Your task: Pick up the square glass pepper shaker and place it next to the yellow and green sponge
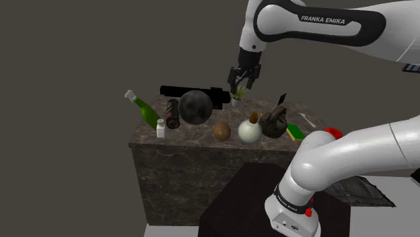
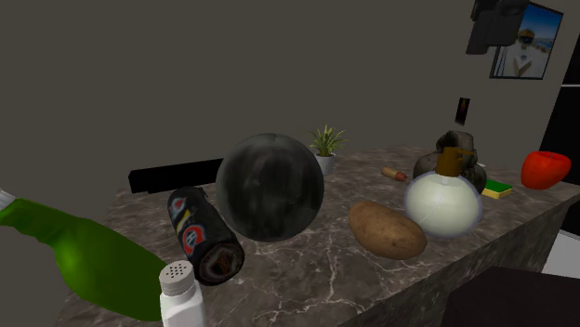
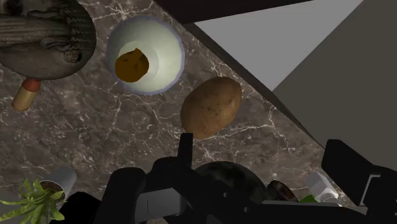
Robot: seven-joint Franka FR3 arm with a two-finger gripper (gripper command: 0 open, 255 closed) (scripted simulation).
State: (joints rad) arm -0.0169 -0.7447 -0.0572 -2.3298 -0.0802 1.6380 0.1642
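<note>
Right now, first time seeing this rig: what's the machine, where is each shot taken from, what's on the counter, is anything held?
It's a simulator render of one white robot arm with a black two-finger end effector. The shoulder view looks down from beside the arm's stand; the second exterior view looks low across the counter from the shaker's end; the wrist view looks down from the hand. On the marble counter: a white shaker, green bottle, tipped can, dark ball, potato, round white flask, dark figurine, small plant, yellow and green sponge, red bell pepper. The end effector hangs open above the counter near the plant, holding nothing.
</note>
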